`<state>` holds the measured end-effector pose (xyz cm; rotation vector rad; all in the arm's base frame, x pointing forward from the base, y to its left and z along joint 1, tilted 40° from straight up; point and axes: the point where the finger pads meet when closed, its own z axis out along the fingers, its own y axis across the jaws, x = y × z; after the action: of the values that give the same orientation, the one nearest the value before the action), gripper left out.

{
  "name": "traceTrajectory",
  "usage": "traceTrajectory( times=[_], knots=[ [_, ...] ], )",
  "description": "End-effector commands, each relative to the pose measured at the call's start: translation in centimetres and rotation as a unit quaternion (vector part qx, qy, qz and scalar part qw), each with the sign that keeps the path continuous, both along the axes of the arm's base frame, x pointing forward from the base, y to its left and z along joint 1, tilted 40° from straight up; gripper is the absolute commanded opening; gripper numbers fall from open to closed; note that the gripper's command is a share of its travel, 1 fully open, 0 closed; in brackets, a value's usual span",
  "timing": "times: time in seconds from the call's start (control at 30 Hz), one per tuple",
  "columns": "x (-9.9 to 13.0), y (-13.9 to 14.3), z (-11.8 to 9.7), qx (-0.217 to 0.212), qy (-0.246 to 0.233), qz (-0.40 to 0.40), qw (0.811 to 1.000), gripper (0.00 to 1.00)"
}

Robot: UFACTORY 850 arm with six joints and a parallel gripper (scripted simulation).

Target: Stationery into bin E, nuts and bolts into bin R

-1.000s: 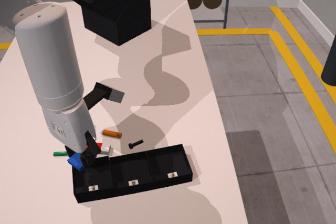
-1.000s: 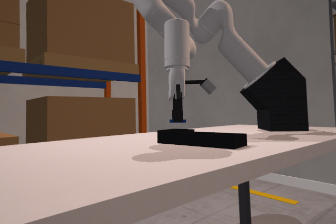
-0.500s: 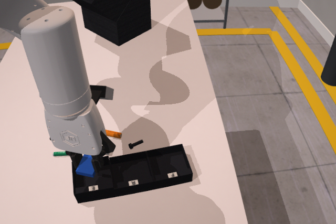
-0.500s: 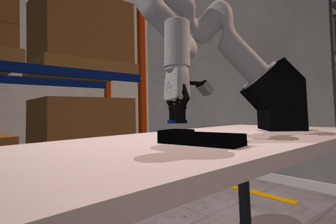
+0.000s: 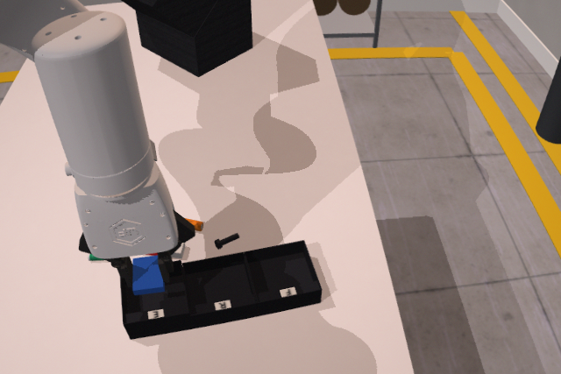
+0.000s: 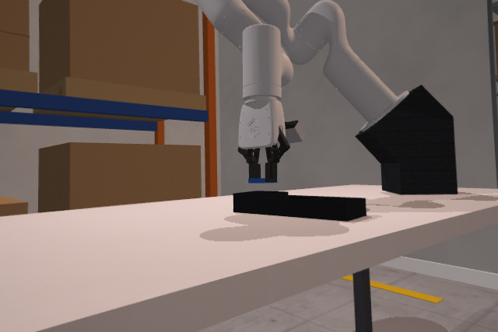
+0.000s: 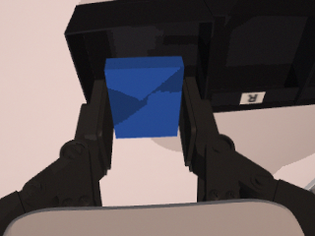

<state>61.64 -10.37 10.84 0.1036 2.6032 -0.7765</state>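
Observation:
My gripper (image 5: 147, 265) (image 6: 263, 173) (image 7: 145, 97) is shut on a blue rectangular block (image 5: 148, 277) (image 6: 256, 180) (image 7: 148, 88), holding it above bin E (image 5: 158, 328) (image 7: 138, 17), clear of the bins in the exterior view. Bin R (image 5: 226, 316) (image 7: 251, 39) adjoins bin E; nothing shows inside it. The gripper and block hide part of bin E's inside. A black bolt (image 5: 226, 241) lies on the table behind bin R. An orange cylindrical thing (image 5: 195, 224), a green thing (image 5: 96, 257) and a red and white thing (image 5: 151, 254) are partly hidden behind my gripper.
A third compartment (image 5: 294, 300) with another label adjoins bin R at the right in the top view. The three compartments form one long black tray. The arm's black pedestal (image 5: 196, 35) (image 6: 422, 152) stands at the back of the table.

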Motion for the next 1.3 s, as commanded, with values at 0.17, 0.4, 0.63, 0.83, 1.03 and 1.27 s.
traceTrajectory(
  times=[0.17,0.4,0.63,0.83,1.03,1.27],
  knots=[
    [0.1,0.0,0.1,-0.012,0.03,0.012,0.999,0.0],
    [0.1,0.0,0.1,-0.012,0.03,0.012,0.999,0.0],
    [0.4,-0.4,-0.5,-0.012,0.03,0.012,0.999,0.0],
    [0.7,-0.8,-1.1,-0.012,0.03,0.012,0.999,0.0],
    [1.1,-1.5,-2.1,-0.012,0.03,0.012,0.999,0.0],
    [1.5,-2.3,-3.1,-0.012,0.03,0.012,0.999,0.0]
  ],
)
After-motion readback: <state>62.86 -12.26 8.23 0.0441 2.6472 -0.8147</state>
